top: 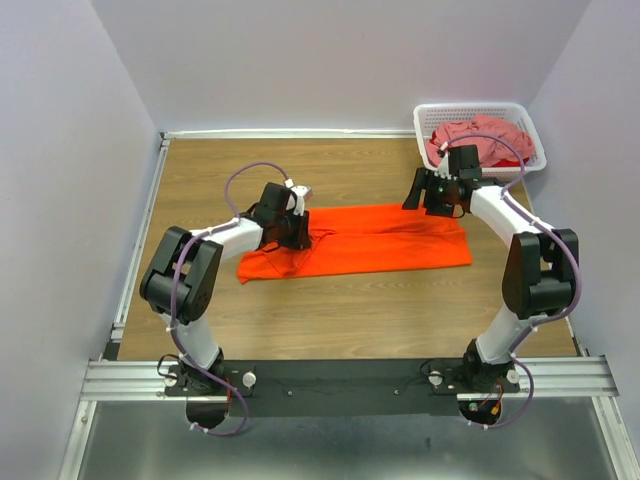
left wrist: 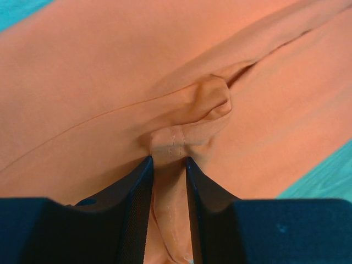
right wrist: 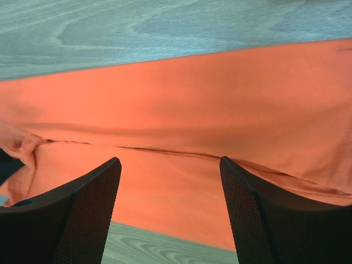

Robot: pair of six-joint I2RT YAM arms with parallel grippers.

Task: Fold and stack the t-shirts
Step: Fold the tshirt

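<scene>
**A:** From above, where's everything?
**B:** The orange shirt (top: 380, 240) lies flat, near-left of the basket (top: 482, 108); the pink shirt (top: 480, 140) is bundled inside it.
**A:** Wrist cams?
**B:** The left gripper (left wrist: 168, 160) pinches a hem fold, probably to fold it over. The right gripper (right wrist: 170, 165) gapes empty above that shirt.

No legible text — none anywhere

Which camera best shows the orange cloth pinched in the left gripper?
Left wrist: close up, a stitched hem of the orange t-shirt sits clamped between the fingers of the left gripper. In the top external view the gripper body covers that spot. The right wrist view shows only some bunched cloth at the picture's left edge.
</scene>
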